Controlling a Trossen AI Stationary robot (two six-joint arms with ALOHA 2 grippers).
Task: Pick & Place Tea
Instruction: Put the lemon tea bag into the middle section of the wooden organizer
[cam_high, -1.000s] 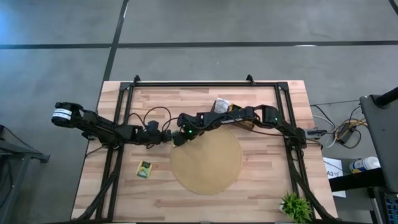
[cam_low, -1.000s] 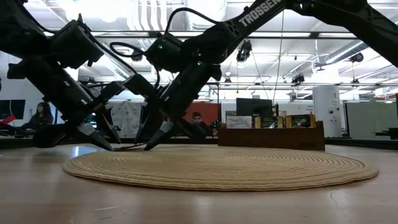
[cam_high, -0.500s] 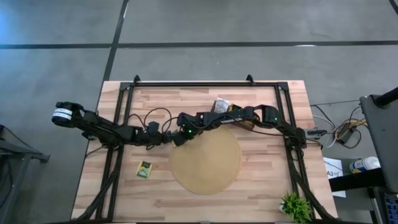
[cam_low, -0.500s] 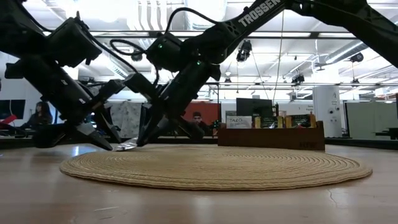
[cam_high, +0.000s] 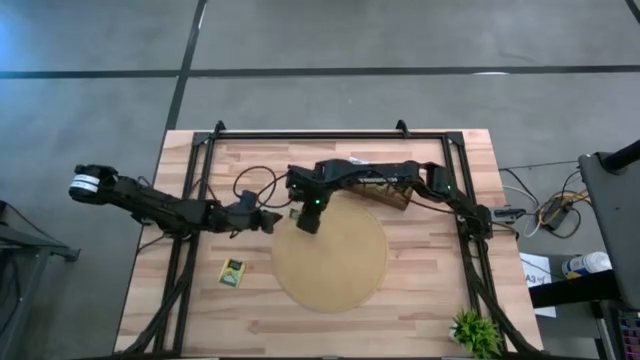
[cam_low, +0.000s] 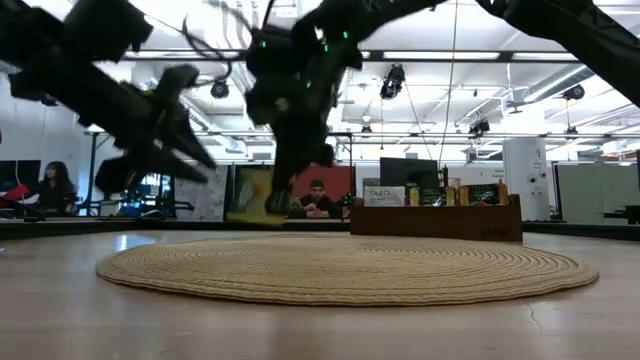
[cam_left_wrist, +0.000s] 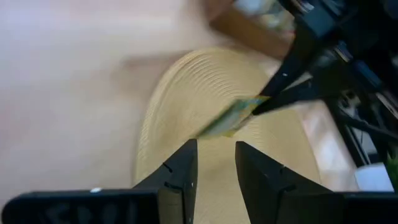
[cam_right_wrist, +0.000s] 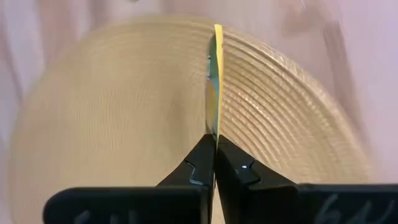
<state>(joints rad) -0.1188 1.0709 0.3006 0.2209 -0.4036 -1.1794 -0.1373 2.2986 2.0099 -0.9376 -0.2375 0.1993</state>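
In the high view we see the right gripper near the middle of the frame, at the upper left edge of the round woven mat. Its wrist view shows the two fingers pressed together on a yellow tea sachet, which stands edge-on above the mat, pinched by one edge. The left wrist view catches the same sachet as a blurred yellow-green strip at the tip of the right gripper, lifted over the mat.

The left gripper sits just to the left of it in the high view, off the mat's edge; its own fingers stand slightly apart with nothing between them.

A second yellow and green sachet lies flat on the wooden table in the lower left, well apart from both grippers. The long wooden box sits at the right of the low view, behind the mat.
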